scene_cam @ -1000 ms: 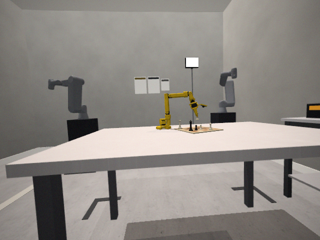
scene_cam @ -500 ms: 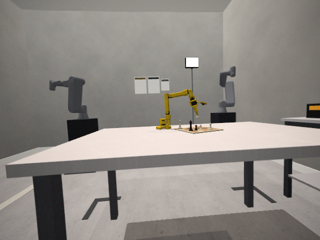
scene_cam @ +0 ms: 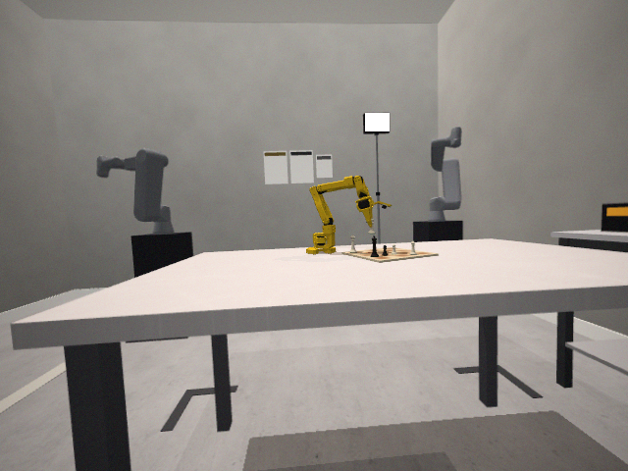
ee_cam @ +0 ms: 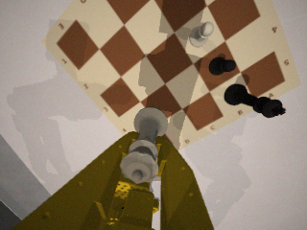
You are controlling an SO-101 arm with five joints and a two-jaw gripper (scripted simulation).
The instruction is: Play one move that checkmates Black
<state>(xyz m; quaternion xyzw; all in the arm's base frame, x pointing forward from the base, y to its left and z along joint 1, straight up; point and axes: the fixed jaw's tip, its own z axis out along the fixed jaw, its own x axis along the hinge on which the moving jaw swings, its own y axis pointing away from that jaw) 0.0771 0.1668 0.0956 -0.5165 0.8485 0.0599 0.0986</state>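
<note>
The small chessboard [scene_cam: 391,253] lies on the white table beside my yellow arm. My gripper [scene_cam: 371,229] hangs above the board, shut on a white chess piece [ee_cam: 145,144]. In the wrist view the piece is clamped between the yellow fingers, base pointing down, above the board's edge [ee_cam: 173,62] near the high ranks. I cannot tell which kind of piece it is. On the board stand a white pawn [ee_cam: 200,34], a black pawn [ee_cam: 222,65] and the tall black king [ee_cam: 251,100]. The exterior view also shows the black king [scene_cam: 374,246] and white pieces at the left [scene_cam: 353,244] and right [scene_cam: 413,247].
Two grey robot arms on black pedestals [scene_cam: 146,202] [scene_cam: 445,183] stand behind the table. A light on a thin stand [scene_cam: 377,177] rises just behind the board. Another table with a monitor [scene_cam: 613,218] is at the far right.
</note>
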